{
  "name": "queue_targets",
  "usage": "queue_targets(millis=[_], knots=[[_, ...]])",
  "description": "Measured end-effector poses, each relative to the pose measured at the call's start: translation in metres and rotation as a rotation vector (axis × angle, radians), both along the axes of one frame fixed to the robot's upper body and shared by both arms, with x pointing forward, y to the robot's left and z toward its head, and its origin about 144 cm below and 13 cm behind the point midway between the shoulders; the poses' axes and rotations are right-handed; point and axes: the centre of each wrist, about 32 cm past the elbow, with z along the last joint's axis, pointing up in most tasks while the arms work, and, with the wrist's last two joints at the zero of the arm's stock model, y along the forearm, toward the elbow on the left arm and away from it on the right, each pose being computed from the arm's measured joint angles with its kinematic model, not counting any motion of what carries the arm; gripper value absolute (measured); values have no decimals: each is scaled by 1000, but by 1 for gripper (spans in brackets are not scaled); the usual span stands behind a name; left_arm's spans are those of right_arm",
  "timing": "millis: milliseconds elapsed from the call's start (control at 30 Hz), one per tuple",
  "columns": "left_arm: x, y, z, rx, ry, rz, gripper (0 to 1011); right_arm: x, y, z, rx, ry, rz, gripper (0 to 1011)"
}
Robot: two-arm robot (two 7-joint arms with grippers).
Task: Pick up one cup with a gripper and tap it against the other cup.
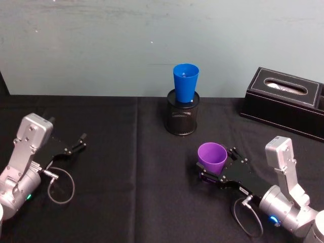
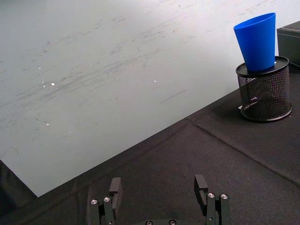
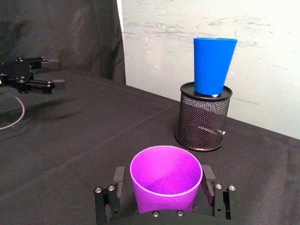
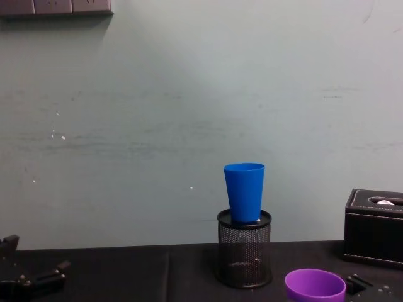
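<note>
Right gripper (image 3: 164, 172) bracketed the purple tapered plastic tumbler (image 3: 166, 187); we couldn't tell if it was clamped. Ahead of it the blue plastic tumbler (image 3: 214, 65) perched on an upturned black mesh pen holder (image 3: 202, 119): a hard tap could topple it. Left gripper (image 2: 158, 180) idled far to its left, spread.
</note>
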Motion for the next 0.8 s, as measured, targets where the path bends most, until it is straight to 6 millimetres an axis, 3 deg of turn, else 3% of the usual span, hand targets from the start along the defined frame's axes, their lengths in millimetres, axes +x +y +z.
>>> queue_targets(millis=[800], knots=[[0,0,0,0,0,0,1011,-1,0,0,0,1,-3,1003]])
